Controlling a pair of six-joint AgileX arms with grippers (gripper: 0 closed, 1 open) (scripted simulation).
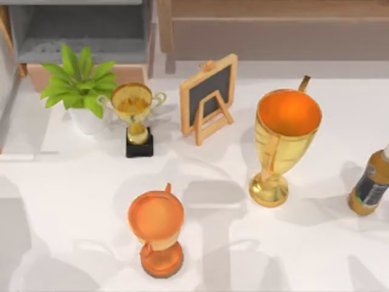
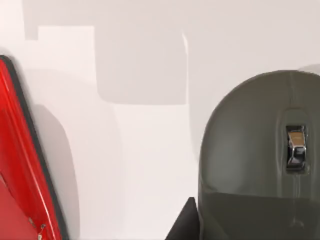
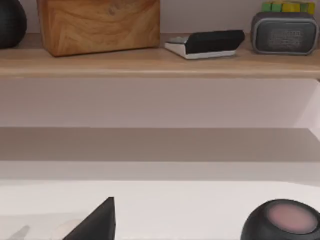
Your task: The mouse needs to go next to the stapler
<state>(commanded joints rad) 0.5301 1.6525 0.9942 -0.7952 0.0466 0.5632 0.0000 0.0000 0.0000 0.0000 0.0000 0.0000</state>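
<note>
Presently, approach step, judged. Mouse (image 2: 260,165): grey, on the white table (image 2: 150,150), beside a red object (image 2: 20,175), likely the stapler, apart from it. Left claw over the mouse, finger state cannot tell. Next: grasp mouse, shift toward red object. Right arm parked.

The left end effector (image 2: 185,231) appears as a dark wedge at the edge of the left wrist view. It points steeply down, with the counter (image 2: 150,150) close beneath it. The right end effector (image 3: 97,227) appears as a similar dark wedge in the right wrist view, held low and aimed roughly level, with the counter stretching away ahead of it.
</note>
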